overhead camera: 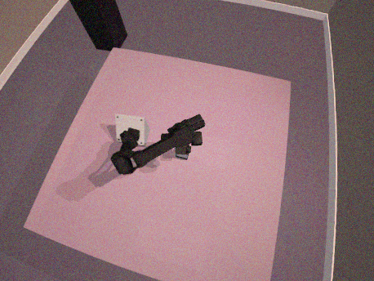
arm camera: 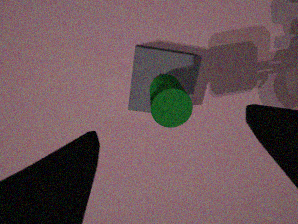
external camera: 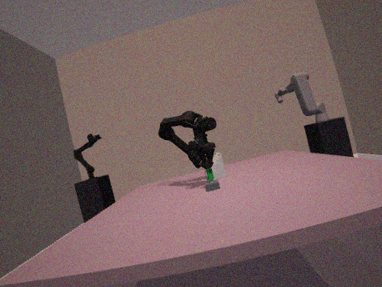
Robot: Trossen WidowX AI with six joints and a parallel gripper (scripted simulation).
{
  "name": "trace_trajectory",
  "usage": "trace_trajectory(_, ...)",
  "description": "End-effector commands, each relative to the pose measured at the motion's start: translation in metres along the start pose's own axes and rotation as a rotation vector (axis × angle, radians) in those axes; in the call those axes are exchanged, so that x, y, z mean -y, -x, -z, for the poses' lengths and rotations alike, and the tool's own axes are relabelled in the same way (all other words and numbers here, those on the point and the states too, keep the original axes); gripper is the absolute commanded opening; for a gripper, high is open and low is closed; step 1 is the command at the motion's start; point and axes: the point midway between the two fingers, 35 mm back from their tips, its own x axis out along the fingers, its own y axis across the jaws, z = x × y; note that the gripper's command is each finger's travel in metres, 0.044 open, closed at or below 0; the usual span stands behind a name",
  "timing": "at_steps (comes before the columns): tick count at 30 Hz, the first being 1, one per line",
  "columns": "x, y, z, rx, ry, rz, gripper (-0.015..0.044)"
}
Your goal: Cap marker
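wrist view, fingers spread wide, holding nothing, green cap point(arm camera: 171, 102) between them

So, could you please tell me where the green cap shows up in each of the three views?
Top: not visible; the arm covers that spot, and only a corner of the grey holder block shows.
Exterior: green cap just below the gripper, centre of picture, above the block.
Wrist: cap upper centre, between the open fingers.
Shared landmark: the holder block.
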Motion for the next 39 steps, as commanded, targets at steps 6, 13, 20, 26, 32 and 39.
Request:
trace_trajectory(6, 0.003, 0.013, 0.000, -0.002, 0.237, 0.010, 0.0335)
trace_trajectory(13, 0.003, 0.008, 0.000, -0.003, 0.917, 0.009, 0.0151)
trace_trajectory(20, 0.003, 0.005, 0.000, -0.004, 1.255, 0.009, 0.0000)
trace_trajectory(26, 0.003, 0.005, 0.000, -0.004, 1.255, 0.009, 0.0000)
trace_trajectory(32, 0.003, 0.005, 0.000, -0.004, 1.255, 0.009, 0.0000)
trace_trajectory(39, 0.003, 0.002, 0.000, -0.004, 1.255, 0.009, 0.0000)
